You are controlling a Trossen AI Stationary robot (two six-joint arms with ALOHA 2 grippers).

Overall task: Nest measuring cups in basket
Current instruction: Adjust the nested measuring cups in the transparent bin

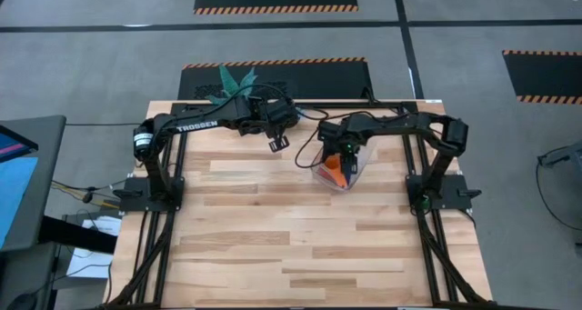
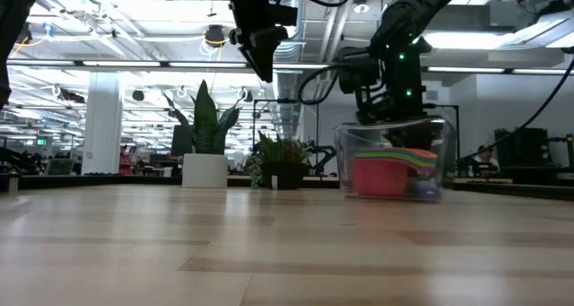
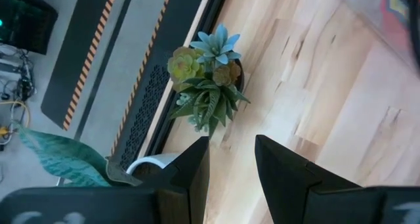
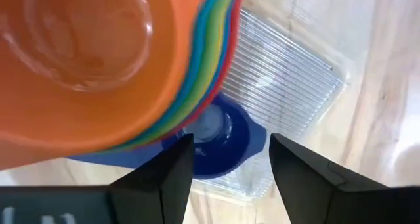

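1. Bench (image 1: 273,246): pale wood planks in mixed tones, smooth butcher-block surface, black metal frame along the edges.
2. Basket (image 1: 355,172): clear plastic tray, ribbed floor, rounded corners, high walls; sits on the bench toward the far right, under the right arm.
3. Measuring cups (image 2: 395,167): round smooth plastic scoops nested in a stack inside the basket. Orange cup (image 4: 85,60) is innermost, on top, glossy; thin rims of blue, green, yellow and red fan out beside it.
4. Dark blue cup (image 4: 220,142): small, round, lies on the basket floor beside the stack, not nested.
5. From the low view the red cup (image 2: 378,177) is the widest, outermost, seen through the clear wall.
6. Right claw (image 4: 226,165): reaching down inside the basket, dark angular fingers spread apart, nothing between them, dark blue cup below the gap.
7. Left claw (image 3: 230,165): raised above the far edge of the bench, fingers parted with a gap, holding nothing.
8. Succulent plant (image 3: 207,76): small, spiky rosettes in blue-green and olive, dark pot, at the far bench edge.
9. White plant pot (image 2: 205,170): with tall sword-shaped leaves, stands left of the succulent.
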